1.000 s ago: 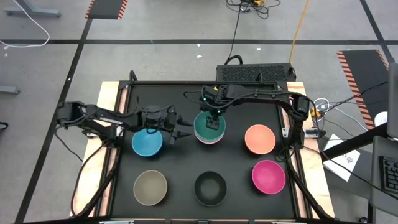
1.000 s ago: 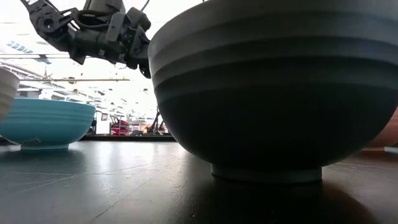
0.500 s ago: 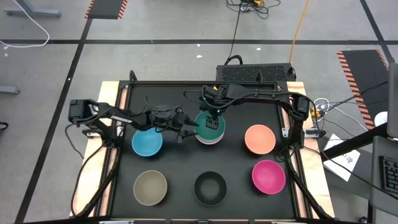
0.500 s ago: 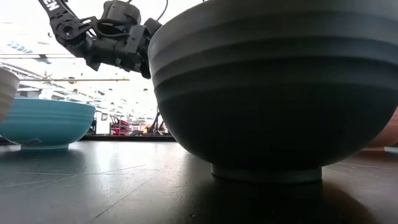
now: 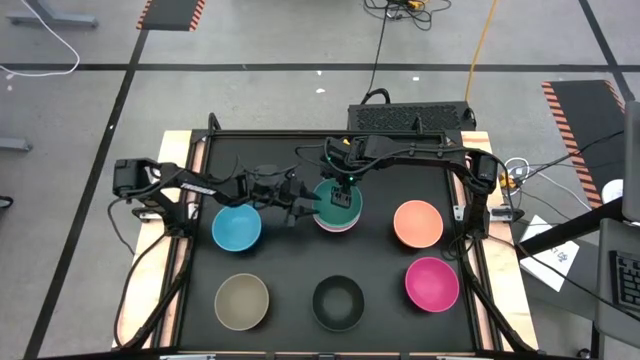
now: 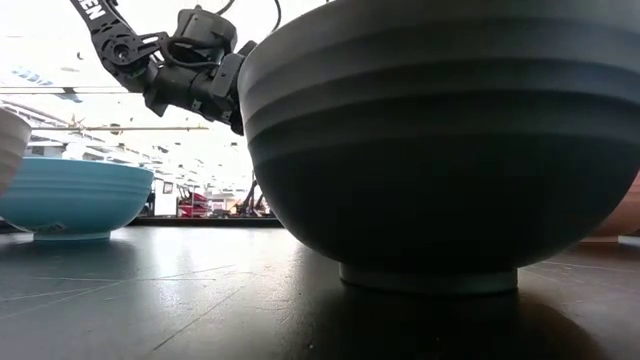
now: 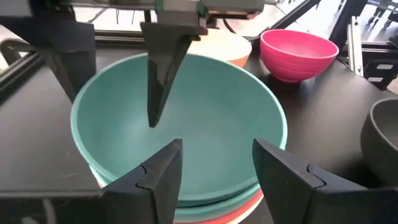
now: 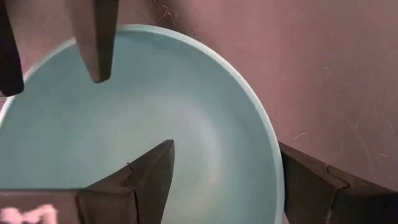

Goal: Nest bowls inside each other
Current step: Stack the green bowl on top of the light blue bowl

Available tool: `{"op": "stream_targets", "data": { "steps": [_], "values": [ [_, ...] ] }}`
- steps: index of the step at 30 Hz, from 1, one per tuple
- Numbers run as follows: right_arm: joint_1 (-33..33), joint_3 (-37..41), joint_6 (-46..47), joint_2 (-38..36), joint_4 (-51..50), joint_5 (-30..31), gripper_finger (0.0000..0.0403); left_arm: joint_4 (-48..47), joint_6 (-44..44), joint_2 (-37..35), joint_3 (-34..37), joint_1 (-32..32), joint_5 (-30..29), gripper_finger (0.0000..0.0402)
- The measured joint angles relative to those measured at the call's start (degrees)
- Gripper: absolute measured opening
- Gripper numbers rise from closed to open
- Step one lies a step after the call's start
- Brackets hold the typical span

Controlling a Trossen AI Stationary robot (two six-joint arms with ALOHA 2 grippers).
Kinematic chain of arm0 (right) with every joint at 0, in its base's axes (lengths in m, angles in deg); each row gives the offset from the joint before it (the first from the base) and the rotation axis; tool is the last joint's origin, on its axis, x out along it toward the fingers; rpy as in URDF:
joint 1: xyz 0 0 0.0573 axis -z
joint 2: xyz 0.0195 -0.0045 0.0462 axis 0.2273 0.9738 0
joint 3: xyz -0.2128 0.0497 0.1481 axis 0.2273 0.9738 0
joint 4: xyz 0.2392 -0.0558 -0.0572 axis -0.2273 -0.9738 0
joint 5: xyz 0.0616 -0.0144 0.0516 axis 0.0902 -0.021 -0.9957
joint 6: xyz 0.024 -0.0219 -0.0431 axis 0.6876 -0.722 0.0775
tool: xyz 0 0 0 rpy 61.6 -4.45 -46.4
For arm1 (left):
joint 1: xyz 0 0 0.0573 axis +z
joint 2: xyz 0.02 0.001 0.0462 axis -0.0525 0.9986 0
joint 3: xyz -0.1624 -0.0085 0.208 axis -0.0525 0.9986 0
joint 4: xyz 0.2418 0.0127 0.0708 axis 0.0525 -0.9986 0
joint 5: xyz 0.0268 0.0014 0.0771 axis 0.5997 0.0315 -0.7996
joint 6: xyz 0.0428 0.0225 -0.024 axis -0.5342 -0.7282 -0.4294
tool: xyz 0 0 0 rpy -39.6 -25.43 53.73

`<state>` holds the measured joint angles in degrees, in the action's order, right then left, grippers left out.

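A stack of nested bowls (image 5: 337, 212) stands at the table's middle far part, with a turquoise bowl (image 7: 180, 118) on top and a red-pink rim (image 7: 249, 208) at the bottom. My right gripper (image 8: 227, 180) hangs open over it. One finger is inside the turquoise bowl and one outside its rim, and no touch shows. My left gripper (image 7: 217, 171) is open at the stack's left side, just above the rim. Single bowls rest on their feet: blue (image 5: 237, 229), orange (image 5: 418, 223), magenta (image 5: 432, 283), tan (image 5: 242, 301) and black (image 5: 338, 302).
The black table mat (image 5: 290, 265) has a raised frame around it. My right arm runs along the far edge with cables (image 5: 420, 152). In the low view the black bowl (image 6: 430, 150) fills the front and hides the stack. There is free mat between the two rows of bowls.
My left gripper has gone from the gap between the blue bowl and the stack toward the table's right, up to the left side of the stack. It has stayed open. My right gripper and the bowls have kept still.
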<state>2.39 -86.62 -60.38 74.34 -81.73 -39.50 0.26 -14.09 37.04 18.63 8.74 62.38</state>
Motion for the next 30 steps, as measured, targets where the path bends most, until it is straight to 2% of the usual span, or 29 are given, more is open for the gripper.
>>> {"op": "stream_targets", "data": {
  "steps": [13, 25, 30],
  "values": [
    [0.0, 0.0, 0.1, -0.7, 0.5, 0.1, 0.0245, 0.4, -0.1, 0.9, 0.0, -0.1, 0.0, 0.0198],
    [0.0, 0.0, 1.0, -6.7, 0.2, 0.6, 0.0245, 1.1, -0.1, 0.9, 0.0, -0.1, 0.0, 0.0198],
    [0.0, 0.0, 1.5, -7.7, -3.1, 4.1, 0.0245, 1.1, -0.7, 0.9, 0.0, -0.3, 0.0, 0.0198]
  ]
}}
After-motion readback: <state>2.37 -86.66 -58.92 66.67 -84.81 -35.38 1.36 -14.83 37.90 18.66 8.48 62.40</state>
